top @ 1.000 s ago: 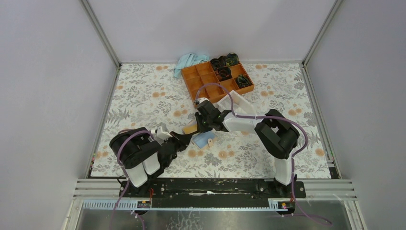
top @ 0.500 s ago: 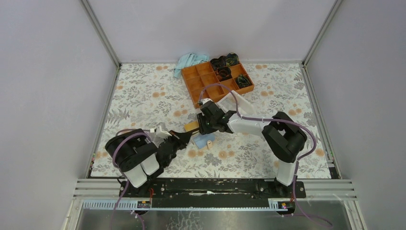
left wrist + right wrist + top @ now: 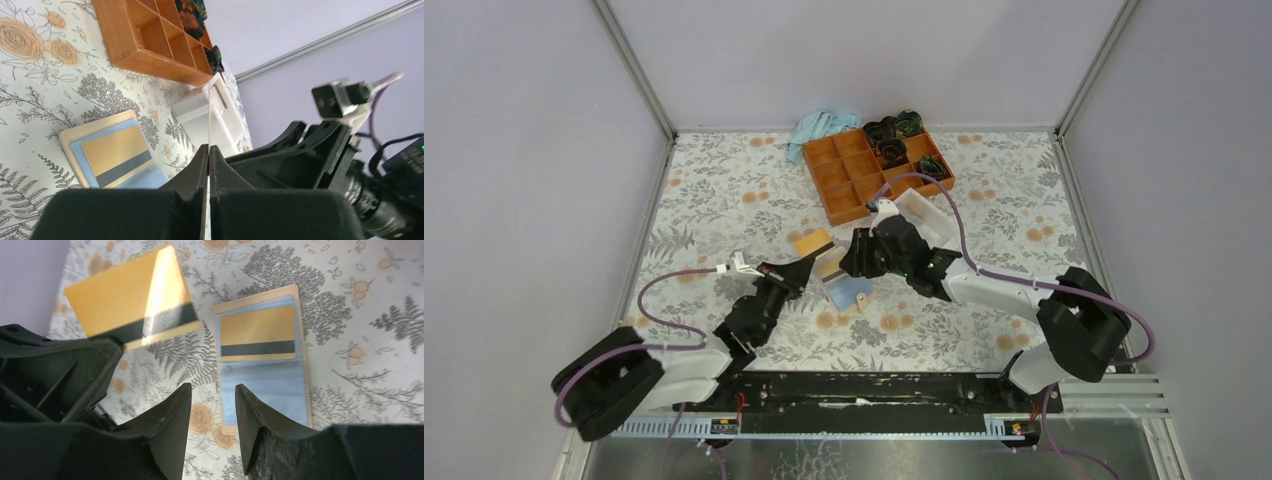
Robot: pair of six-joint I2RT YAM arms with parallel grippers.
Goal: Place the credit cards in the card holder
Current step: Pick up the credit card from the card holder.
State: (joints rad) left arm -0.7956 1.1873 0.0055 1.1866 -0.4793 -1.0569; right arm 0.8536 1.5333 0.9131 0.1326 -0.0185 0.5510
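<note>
1. Two gold cards with a black stripe are in sight: one in my left gripper [image 3: 802, 265], the other in the card holder [image 3: 846, 291].
2. My left jaws are pressed together on the held card [image 3: 812, 243]. The left wrist view shows it edge-on as a thin pale line rising from between the fingers [image 3: 192, 172].
3. That held card sticks up and away from my left fingertips, off the table. It is just left of the card holder and slightly farther back, and does not touch it.
4. My right gripper [image 3: 212, 410] stands with a clear gap between its two fingers and has nothing in it. The flowered table [image 3: 724, 200] shows through the gap.
5. It hangs to the right of the card holder, with the wallet just past its fingertips in the right wrist view.
6. The card holder lies opened flat on the table between my two grippers, near the middle of the table. It has a tan border and light blue clear sleeves inside.
7. The sleeved card [image 3: 257, 332] lies flat in the holder's far half, stripe side up. The other half [image 3: 262, 390] shows only light blue sleeve.
8. Farther back and to the right are a white box [image 3: 924, 215] and an orange tray [image 3: 849, 175], with dark items in its far-right compartments.
9. A light blue cloth [image 3: 819, 125] lies at the tray's far left corner, against the back wall.
</note>
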